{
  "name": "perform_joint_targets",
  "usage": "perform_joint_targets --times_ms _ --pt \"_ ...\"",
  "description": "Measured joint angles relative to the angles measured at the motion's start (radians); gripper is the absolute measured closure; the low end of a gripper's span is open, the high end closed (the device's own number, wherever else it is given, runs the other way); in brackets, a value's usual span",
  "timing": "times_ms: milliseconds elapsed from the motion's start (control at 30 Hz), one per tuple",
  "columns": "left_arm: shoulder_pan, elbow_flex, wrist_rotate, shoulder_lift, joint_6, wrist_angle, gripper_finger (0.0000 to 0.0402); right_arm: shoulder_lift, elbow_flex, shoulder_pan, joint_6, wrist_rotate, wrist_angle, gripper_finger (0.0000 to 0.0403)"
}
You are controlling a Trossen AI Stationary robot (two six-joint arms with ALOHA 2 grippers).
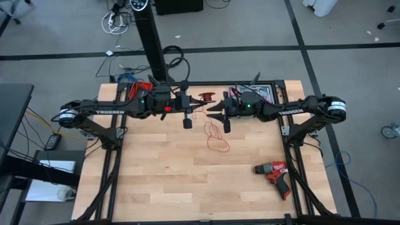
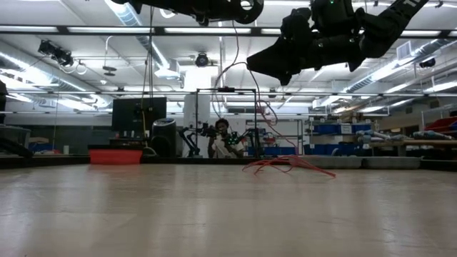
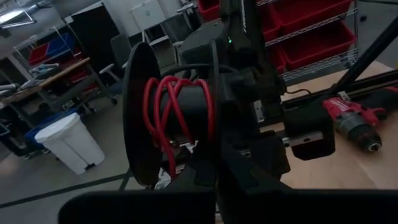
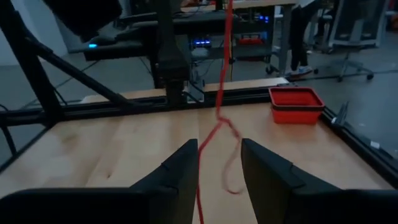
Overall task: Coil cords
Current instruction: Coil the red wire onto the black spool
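- Left arm reaches in from the desk's (image 1: 156,187) left edge, held above the back half.
- Left pincer (image 1: 187,119) shut on a black spool (image 3: 140,121) wound with turns of red cord (image 3: 177,109); left wrist view shows the spool close up, loops around its hub.
- Small red tray (image 1: 142,85) at the back of the desk, by the left arm's wrist; it also shows in the right wrist view (image 4: 297,104) near the desk's edge.
- Cord (image 1: 215,134) runs from between the two pincers down to the desk, ending in loose red loops just in front of them, about mid-desk.
- Low view: cord (image 2: 285,164) lies as a low red tangle on the desk, with a thin strand rising toward the arms overhead.
- Right pincer (image 1: 226,122) held above the desk, facing the left one, close to it, fingers part open.
- Right wrist view: cord (image 4: 221,93) hangs straight down and passes between the two dark fingers (image 4: 180,171); whether it touches either one, cannot tell.
- Right arm comes in from the desk's right edge, level with the left arm.
- Red and black drill (image 1: 275,173) lies on the desk's front right part, well apart from the cord.
- A person (image 2: 223,137) shows in the room behind the desk in the low view.
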Motion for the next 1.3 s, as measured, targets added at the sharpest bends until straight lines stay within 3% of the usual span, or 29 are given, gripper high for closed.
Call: perform_joint_targets --times_ms 333,600,900,1033,1200,1300 --pt "0.0 0.0 -0.056 0.0 -0.018 0.002 0.04 -0.001 0.013 0.048 0.009 0.008 -0.031 0.028" --pt "-0.001 0.0 -0.058 0.0 -0.062 0.048 0.04 -0.001 0.014 0.07 -0.065 0.183 -0.051 0.0284" --pt "-0.001 0.0 -0.058 0.0 -0.076 0.129 0.04 -0.001 0.014 0.051 -0.11 0.262 -0.048 0.029" --pt "-0.001 0.0 -0.058 0.0 -0.076 0.137 0.04 -0.001 0.014 0.045 -0.128 0.26 -0.049 0.0317" --pt "-0.001 -0.001 -0.058 0.001 -0.076 0.131 0.04 -0.001 0.014 0.045 -0.17 0.254 -0.063 0.0386" --pt "-0.001 0.0 -0.058 0.001 -0.077 0.131 0.04 -0.001 0.014 0.045 -0.175 0.243 -0.093 0.0394"
